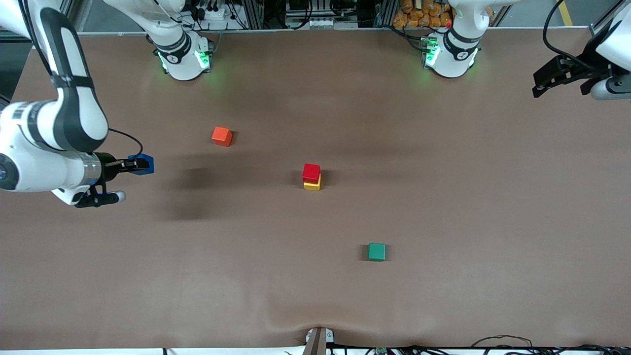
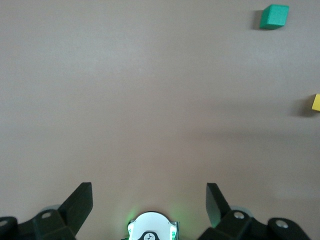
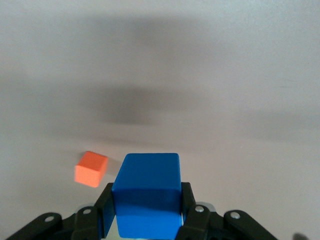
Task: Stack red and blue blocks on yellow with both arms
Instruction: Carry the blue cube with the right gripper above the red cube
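Observation:
The red block [image 1: 311,172] sits on the yellow block [image 1: 312,186] near the middle of the table. My right gripper [image 1: 141,165] is shut on the blue block [image 1: 143,164] and holds it in the air over the right arm's end of the table. In the right wrist view the blue block [image 3: 147,191] fills the gap between the black fingers [image 3: 104,210]. My left gripper [image 1: 538,84] waits open and empty, raised over the left arm's end of the table. Its wrist view shows the spread fingers [image 2: 80,204] over bare table and an edge of the yellow block [image 2: 316,102].
An orange-red cube [image 1: 222,136] lies between the right arm's base and the stack; it also shows as the orange-red cube [image 3: 91,169] in the right wrist view. A green cube [image 1: 377,251] lies nearer the front camera than the stack, seen too as the green cube [image 2: 274,16].

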Robot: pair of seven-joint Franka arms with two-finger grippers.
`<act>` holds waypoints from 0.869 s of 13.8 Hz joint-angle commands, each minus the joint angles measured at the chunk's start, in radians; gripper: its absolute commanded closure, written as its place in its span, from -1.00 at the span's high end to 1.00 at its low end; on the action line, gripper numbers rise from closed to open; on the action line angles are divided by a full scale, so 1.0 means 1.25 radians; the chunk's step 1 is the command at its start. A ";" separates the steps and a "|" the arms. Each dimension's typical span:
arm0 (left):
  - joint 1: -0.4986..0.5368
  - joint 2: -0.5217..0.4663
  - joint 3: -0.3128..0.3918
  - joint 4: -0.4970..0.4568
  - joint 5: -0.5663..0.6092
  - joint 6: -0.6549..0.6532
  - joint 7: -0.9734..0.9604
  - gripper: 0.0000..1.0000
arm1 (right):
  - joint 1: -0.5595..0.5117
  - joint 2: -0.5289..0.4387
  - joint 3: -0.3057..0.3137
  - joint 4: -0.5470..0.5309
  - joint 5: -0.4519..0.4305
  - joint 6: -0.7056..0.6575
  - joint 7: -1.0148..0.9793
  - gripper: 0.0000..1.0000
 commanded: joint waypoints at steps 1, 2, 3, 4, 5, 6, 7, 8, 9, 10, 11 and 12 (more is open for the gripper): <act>0.003 -0.024 -0.004 -0.021 -0.016 -0.012 0.016 1.00 | 0.045 0.008 -0.002 0.104 0.026 -0.073 0.089 -1.00; 0.002 -0.036 -0.004 -0.037 -0.016 -0.012 0.015 1.00 | 0.064 0.008 -0.002 0.140 0.040 -0.086 0.132 -1.00; 0.003 -0.046 -0.005 -0.052 -0.016 -0.007 0.015 1.00 | 0.090 0.008 -0.001 0.180 0.042 -0.108 0.153 -1.00; 0.003 -0.047 -0.009 -0.053 -0.016 -0.006 0.015 1.00 | 0.123 0.008 -0.001 0.217 0.046 -0.140 0.170 -1.00; 0.004 -0.046 -0.009 -0.051 -0.016 -0.006 0.016 1.00 | 0.157 0.007 -0.001 0.250 0.058 -0.158 0.202 -1.00; 0.004 -0.046 -0.008 -0.051 -0.016 -0.005 0.016 1.00 | 0.190 0.007 0.000 0.279 0.074 -0.163 0.261 -1.00; 0.007 -0.045 -0.008 -0.050 -0.014 -0.001 0.021 1.00 | 0.224 0.008 -0.001 0.300 0.087 -0.162 0.335 -1.00; 0.008 -0.043 -0.008 -0.051 -0.016 0.005 0.027 1.00 | 0.249 0.010 -0.002 0.334 0.090 -0.161 0.378 -1.00; 0.009 -0.043 -0.008 -0.053 -0.016 0.008 0.033 1.00 | 0.270 0.013 -0.003 0.352 0.089 -0.161 0.389 -1.00; 0.009 -0.042 -0.008 -0.055 -0.016 0.011 0.033 1.00 | 0.297 0.013 -0.004 0.354 0.089 -0.161 0.394 -1.00; 0.009 -0.041 -0.008 -0.056 -0.016 0.015 0.033 1.00 | 0.334 0.013 -0.005 0.354 0.079 -0.157 0.401 -1.00; 0.009 -0.039 -0.008 -0.056 -0.016 0.020 0.033 1.00 | 0.361 0.019 -0.006 0.354 0.079 -0.153 0.429 -1.00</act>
